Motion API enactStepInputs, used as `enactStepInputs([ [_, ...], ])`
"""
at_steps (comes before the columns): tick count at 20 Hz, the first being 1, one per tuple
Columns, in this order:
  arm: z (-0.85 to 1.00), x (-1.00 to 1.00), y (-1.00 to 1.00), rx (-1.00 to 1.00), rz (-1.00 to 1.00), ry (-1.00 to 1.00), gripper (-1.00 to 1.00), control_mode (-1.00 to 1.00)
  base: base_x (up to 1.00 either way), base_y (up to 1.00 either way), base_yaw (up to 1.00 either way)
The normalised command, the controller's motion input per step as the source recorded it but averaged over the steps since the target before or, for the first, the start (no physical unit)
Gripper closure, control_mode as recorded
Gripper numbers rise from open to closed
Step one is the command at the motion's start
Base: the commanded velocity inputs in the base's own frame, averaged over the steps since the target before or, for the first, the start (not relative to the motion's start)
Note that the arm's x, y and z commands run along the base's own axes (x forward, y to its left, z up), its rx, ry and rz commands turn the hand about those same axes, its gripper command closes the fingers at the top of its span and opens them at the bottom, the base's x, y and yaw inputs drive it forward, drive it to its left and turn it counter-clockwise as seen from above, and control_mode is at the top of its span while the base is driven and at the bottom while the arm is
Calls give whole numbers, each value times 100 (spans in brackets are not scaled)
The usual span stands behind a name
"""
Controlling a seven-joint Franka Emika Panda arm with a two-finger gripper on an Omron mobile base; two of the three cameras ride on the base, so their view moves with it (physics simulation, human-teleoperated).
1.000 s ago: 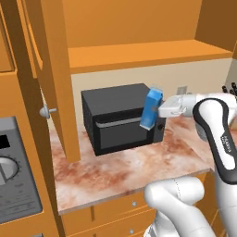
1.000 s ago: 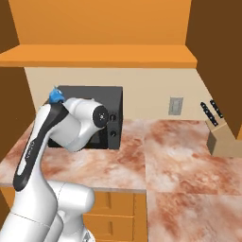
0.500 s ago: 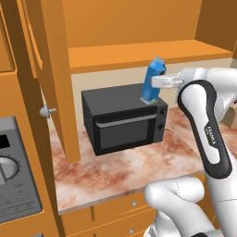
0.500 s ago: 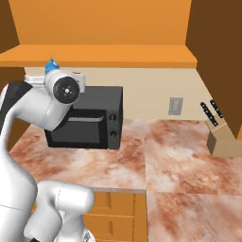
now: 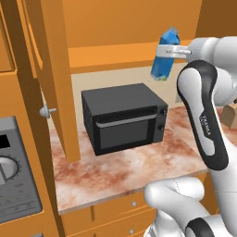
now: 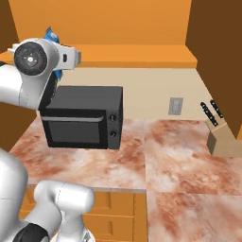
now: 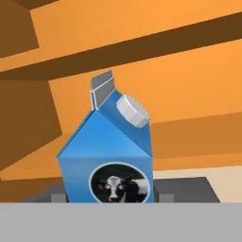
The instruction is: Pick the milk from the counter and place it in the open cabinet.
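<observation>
Showing a round cow picture, the milk [image 7: 108, 163] bears no readable writing.

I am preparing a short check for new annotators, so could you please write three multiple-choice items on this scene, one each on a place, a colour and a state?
1. Where is the milk?
A. lying on the counter
B. held in the air above the microwave, at the level of the cabinet shelf
C. inside the microwave

2. What colour is the microwave?
A. white
B. black
C. red

3. How is the microwave's door?
A. closed
B. wide open
C. removed

Answers: 1 B, the gripper holds the carton by the open cabinet; 2 B, its body is black in both base views; 3 A, the door sits flush with its front.
</observation>
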Motion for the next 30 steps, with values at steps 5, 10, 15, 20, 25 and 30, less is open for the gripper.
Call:
enactStepInputs([
  [5,25,0,-3,-1,-4,-3,100,-100,0,0,0],
  [10,0,4,5,-2,0,0,100,-100,0,0,0],
  [15,0,2,28,-15,0,0,100,-100,0,0,0],
  [20,0,4,6,-2,0,-2,100,-100,0,0,0],
  [25,0,33,3,0,0,0,100,-100,0,0,0],
  [30,0,53,2,0,0,-1,100,-100,0,0,0],
])
